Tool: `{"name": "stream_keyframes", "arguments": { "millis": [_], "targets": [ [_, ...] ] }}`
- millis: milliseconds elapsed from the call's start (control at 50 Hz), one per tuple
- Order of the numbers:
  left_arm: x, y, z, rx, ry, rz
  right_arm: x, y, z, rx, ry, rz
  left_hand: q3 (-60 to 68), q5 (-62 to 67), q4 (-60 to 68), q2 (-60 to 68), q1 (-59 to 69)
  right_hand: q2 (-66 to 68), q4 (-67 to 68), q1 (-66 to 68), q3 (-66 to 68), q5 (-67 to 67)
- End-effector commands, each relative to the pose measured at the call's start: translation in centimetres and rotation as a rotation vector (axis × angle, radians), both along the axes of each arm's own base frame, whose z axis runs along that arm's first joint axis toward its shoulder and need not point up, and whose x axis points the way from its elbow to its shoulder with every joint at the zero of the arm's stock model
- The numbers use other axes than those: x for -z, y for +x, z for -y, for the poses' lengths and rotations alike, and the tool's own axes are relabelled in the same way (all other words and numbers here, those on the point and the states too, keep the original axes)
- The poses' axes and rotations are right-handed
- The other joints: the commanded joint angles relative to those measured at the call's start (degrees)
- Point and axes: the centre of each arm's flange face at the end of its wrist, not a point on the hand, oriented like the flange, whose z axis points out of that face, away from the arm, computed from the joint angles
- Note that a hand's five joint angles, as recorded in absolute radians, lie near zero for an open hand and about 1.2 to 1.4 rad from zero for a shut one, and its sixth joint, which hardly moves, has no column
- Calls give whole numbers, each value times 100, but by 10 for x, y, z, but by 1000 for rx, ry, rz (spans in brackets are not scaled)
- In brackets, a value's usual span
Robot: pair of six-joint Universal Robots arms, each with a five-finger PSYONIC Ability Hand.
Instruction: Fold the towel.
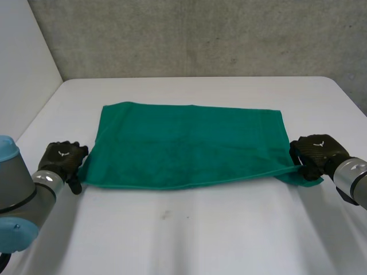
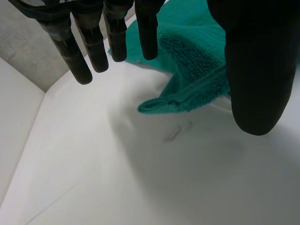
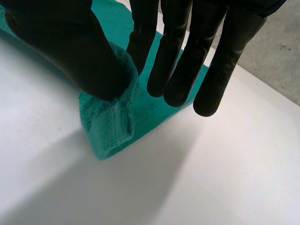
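Note:
A green towel (image 1: 189, 143) lies spread flat across the middle of the white table (image 1: 200, 229), with a long edge toward me. My left hand (image 1: 63, 159) rests at the towel's near left corner. In the left wrist view its fingers (image 2: 117, 37) hang straight and apart from the thumb, and the towel corner (image 2: 187, 93) lies loose on the table under the palm. My right hand (image 1: 316, 152) is at the near right corner. There the thumb (image 3: 70, 47) pinches a bunched fold of towel (image 3: 117, 122) against the fingers.
A grey wall (image 1: 200, 34) stands behind the table's far edge, and a pale panel (image 1: 23, 69) borders the left side. A faint smudge (image 1: 165, 215) marks the bare tabletop in front of the towel.

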Motion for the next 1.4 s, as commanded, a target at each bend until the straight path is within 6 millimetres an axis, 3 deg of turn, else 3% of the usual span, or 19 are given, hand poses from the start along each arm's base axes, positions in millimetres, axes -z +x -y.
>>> {"name": "stream_keyframes", "arguments": {
  "millis": [20, 340, 500, 540, 600, 640, 720, 760, 800, 880, 960, 1040, 1060, 1140, 1240, 1340, 1360, 1380, 1400],
  "targets": [
    [4, 1, 1, 28, 12, -17, 3, 2, -3, -9, 12, 2, 330, 421, 390, 362, 211, 1263, 1193, 2399, 1234, 1357],
    [8, -6, 4, 71, 26, -88, 4, 1, -3, -4, 14, 1, 1371, 1463, 1431, 1403, 1252, 1263, 1193, 2399, 1234, 1357],
    [-2, -7, 14, 66, -14, -124, -1, 0, 1, 4, -6, -2, 6070, 6161, 6130, 6102, 5951, 1263, 1193, 2399, 1234, 1357],
    [-4, -6, 13, 67, -19, -121, -3, -1, 2, 7, -12, -3, 6081, 6172, 6141, 6113, 5962, 1263, 1193, 2399, 1234, 1357],
    [-16, -9, 5, 74, -40, -109, -21, -1, 6, 8, -57, -8, 6081, 6172, 6141, 6113, 5962, 1263, 1193, 2399, 1234, 1357],
    [-30, -10, 1, 81, -74, -105, -48, -1, 2, -2, -82, -29, 6081, 6172, 6141, 6113, 5962, 1263, 1193, 2399, 1234, 1357],
    [-80, -11, -22, 105, -192, -91, -87, -2, -11, -36, -75, -106, 6081, 6172, 6141, 6113, 5962, 1263, 1193, 2399, 1234, 1357],
    [-90, -11, -28, 111, -216, -85, -100, -5, -16, -47, -66, -144, 6081, 6172, 6141, 6113, 5962, 1263, 1193, 2399, 1234, 1357],
    [-123, -9, -48, 120, -277, -64, -118, -7, -28, -71, -49, -208, 6081, 6172, 6141, 6113, 5962, 1263, 1193, 2399, 1234, 1357],
    [-137, -7, -70, 138, -259, -25, -136, -9, -48, -131, -27, -320, 6081, 6172, 6141, 6113, 5962, 1263, 1193, 2399, 1234, 1357],
    [-122, -5, -75, 151, -160, 23, -132, -10, -54, -157, 9, -393, 6081, 6172, 6141, 6113, 5962, 1263, 1193, 2399, 1234, 1357],
    [-96, -3, -68, 151, -45, 57, -112, -11, -51, -150, 68, -401, 6081, 6172, 6141, 6113, 5962, 1263, 1193, 2399, 1234, 1357],
    [-75, -1, -61, 146, 31, 77, -96, -11, -45, -153, 112, -403, 6081, 6172, 6141, 6113, 5962, 1263, 1193, 2399, 1234, 1357],
    [-54, 3, -51, 135, 105, 104, -62, -14, -27, -137, 179, -422, 6081, 6172, 6141, 6113, 5962, 1263, 1193, 2399, 1234, 1357],
    [-36, 1, -25, 158, 132, 155, -41, -19, -4, -80, 169, -470, 6049, 6140, 6109, 6081, 5930, 1263, 1193, 2399, 1234, 1357],
    [-61, -8, 14, 156, -8, 210, -57, 4, 24, -66, -5, -476, 6081, 6172, 6141, 6113, 5962, 1263, 1193, 2399, 1234, 1357],
    [-70, -11, 21, 152, -47, 211, -67, 9, 30, -56, -58, -461, 6081, 6172, 6141, 6113, 5962, 1263, 1193, 2399, 1234, 1357],
    [-94, -21, 34, 149, -143, 207, -92, 20, 43, -29, -177, -413, 6081, 6172, 6141, 6113, 5962, 1263, 1193, 2399, 1234, 1357],
    [-94, -21, 34, 149, -144, 207, -108, 24, 49, -10, -241, -378, 6081, 6172, 6141, 6113, 5962, 1263, 1193, 2399, 1234, 1357]
  ]
}}
